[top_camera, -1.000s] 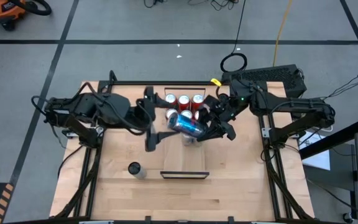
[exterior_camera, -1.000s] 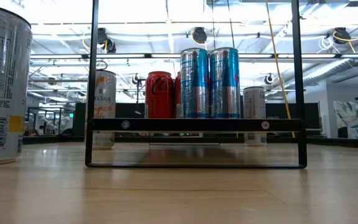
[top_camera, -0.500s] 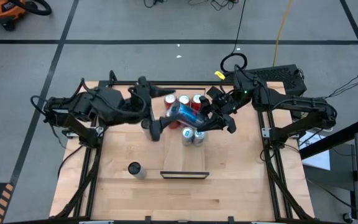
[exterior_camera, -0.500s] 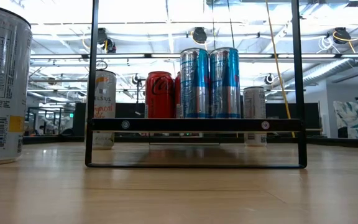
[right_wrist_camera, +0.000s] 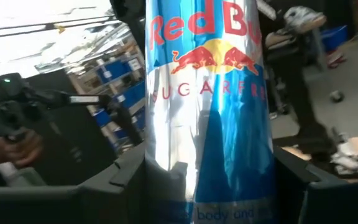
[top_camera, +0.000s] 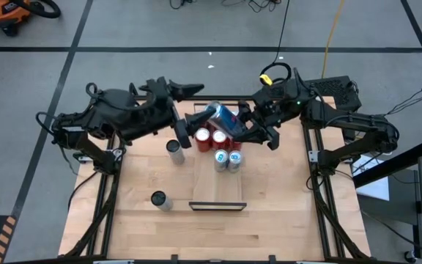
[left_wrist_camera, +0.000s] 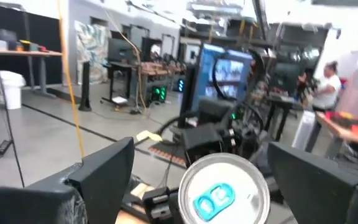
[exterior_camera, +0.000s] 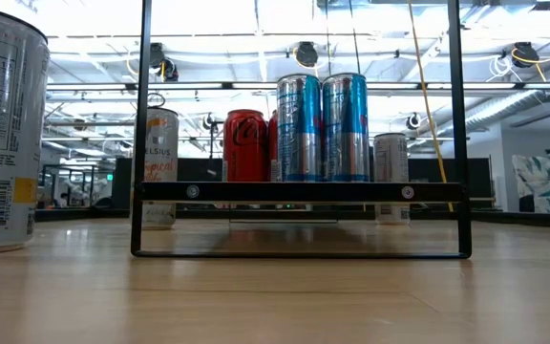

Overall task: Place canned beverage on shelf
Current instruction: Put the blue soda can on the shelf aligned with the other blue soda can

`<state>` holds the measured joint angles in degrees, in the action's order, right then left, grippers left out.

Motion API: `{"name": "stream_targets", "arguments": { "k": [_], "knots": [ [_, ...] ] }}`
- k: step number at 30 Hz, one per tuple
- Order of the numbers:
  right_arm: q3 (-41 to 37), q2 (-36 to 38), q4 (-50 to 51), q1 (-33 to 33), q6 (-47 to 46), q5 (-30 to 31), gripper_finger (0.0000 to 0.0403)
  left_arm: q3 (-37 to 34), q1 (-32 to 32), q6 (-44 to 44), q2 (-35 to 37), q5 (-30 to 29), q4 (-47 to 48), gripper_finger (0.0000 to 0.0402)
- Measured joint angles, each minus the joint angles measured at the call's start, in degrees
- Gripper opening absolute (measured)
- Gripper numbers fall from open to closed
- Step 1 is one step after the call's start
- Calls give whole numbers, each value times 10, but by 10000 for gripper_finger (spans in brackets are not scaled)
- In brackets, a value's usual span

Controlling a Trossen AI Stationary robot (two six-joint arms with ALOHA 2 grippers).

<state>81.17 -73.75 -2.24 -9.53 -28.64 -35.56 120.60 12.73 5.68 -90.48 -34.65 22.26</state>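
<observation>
Two grippers meet over the table's far edge in your high view: the right gripper [top_camera: 234, 126] grasps a blue can [top_camera: 224, 119], tilted in the air above the far end of the shelf [top_camera: 218, 189], while the left gripper [top_camera: 189, 123] hovers just beside it with its fingers spread. Your low view shows two blue cans [exterior_camera: 322, 127] standing upright on the shelf, red cans [exterior_camera: 245, 145] behind. Your left wrist view looks at the held can's top between parted fingers [left_wrist_camera: 104, 171]. Your right wrist view shows fingers [right_wrist_camera: 126, 174] clamped on its sides.

Bright overhead ceiling glare; both wrist views motion-blurred.
</observation>
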Motion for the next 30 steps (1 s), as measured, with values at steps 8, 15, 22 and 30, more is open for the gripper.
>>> {"name": "stream_targets", "arguments": {
  "k": [8,15,22,30],
  "knots": [
    [0,18,-1,0,29,65,208,0,0,99,4,-64,-43,368],
    [0,35,2,0,73,128,208,0,-6,69,-2,-37,-50,368],
    [0,43,2,1,90,179,208,0,-31,133,-2,-30,-69,368],
    [0,43,4,9,103,204,208,0,-56,135,-3,-14,-67,368]
  ]
}}
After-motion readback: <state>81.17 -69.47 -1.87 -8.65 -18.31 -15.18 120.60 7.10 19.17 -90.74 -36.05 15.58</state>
